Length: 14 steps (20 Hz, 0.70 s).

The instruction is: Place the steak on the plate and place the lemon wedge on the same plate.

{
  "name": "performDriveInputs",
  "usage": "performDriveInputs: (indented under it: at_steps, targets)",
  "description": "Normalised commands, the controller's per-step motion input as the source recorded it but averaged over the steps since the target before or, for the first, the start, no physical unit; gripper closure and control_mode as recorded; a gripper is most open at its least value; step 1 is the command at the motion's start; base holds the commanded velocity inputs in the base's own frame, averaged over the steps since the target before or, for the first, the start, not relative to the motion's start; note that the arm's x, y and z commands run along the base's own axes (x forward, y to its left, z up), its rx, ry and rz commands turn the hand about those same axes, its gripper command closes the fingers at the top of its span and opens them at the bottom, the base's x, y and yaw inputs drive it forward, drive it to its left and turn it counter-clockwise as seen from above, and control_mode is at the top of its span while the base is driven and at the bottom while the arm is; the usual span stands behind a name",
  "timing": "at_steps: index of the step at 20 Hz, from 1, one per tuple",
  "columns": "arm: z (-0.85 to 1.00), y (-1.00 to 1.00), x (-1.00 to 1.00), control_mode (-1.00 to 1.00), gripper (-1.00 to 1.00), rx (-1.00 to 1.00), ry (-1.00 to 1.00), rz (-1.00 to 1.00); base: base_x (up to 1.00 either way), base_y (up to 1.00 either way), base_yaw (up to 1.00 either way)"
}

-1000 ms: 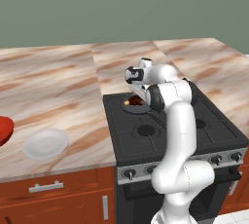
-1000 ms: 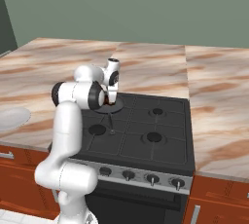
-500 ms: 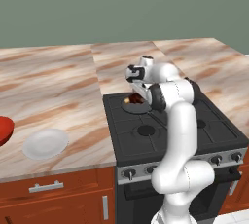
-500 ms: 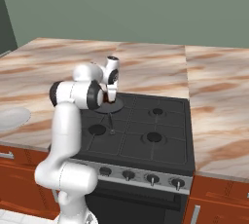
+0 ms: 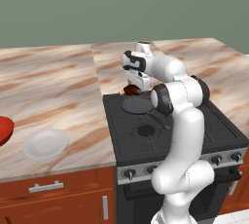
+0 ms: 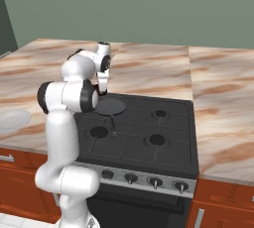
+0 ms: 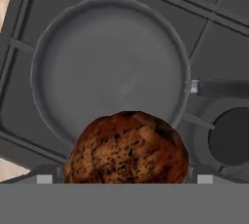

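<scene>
Steak (image 7: 127,147) sits pinched in my pincer (image 5: 133,89), held up over the frying pan (image 7: 111,69), whose dark grey bowl lies bare beneath it. In the hand view the browned, speckled lump covers the pan's near rim and sits between my fingertips. The pan rests on the back left burner of the black stove (image 5: 168,128), its handle (image 6: 113,124) reaching toward the stove's front, with an uncovered burner (image 5: 145,130) just ahead of it. My own forearm crosses the stove between the pan and the right-hand burners in the left base view. The plate (image 5: 45,143) lies well apart to the left on the marbled bench (image 5: 53,86), near its front edge, and just left of it the red bowl (image 5: 4,129) shows at the picture's edge. Knobs (image 6: 131,178) line the stove front between wooden cabinets (image 5: 58,201). No writing or label can be read anywhere.
</scene>
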Motion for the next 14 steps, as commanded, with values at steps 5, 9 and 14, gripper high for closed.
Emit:
performDriveInputs:
  at_steps: [5, 9, 14]
  targets:
    - [0.03, 0.99, -0.91, -1.0, 1.0, -0.01, 0.0, 0.18, 0.0, 0.0, 0.0]
    - [0.02, 1.0, -0.89, -1.0, 1.0, -0.04, 0.0, 0.23, 0.0, 0.0, 0.0]
    - [0.21, 0.9, -0.51, -1.0, 1.0, -0.06, 0.0, 0.22, 0.0, 0.0, 0.0]
